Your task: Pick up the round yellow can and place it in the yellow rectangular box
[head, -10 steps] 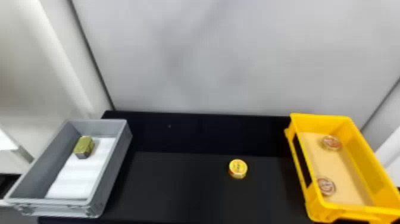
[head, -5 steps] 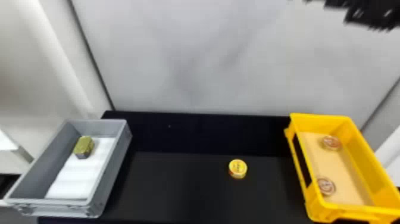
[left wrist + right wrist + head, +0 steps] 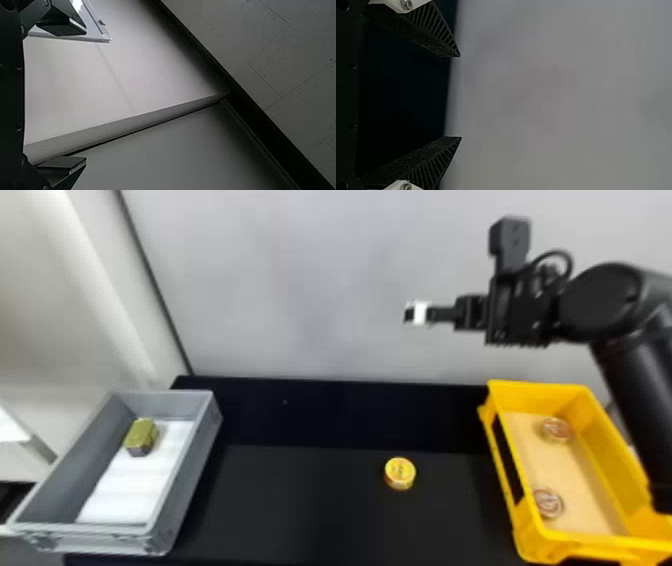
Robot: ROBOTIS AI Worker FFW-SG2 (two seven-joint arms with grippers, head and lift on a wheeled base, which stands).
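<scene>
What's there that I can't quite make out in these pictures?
Print on the round yellow can: too small, head view.
Near right corner of the yellow rectangular box: cut off by the head view's right edge.
Floor of the grey box: partly hidden by its white liner, head view.

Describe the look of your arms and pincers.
The right arm is black, with a rounded joint and a looped black cable. The right pincer has black, ribbed, tapering fingers on white mounts; the left pincer is black, flat-fingered.

Lit softly across the back wall (image 3: 320, 280) in the head view; bright on the white liner (image 3: 127, 480); dimmer in both wrist views.
</scene>
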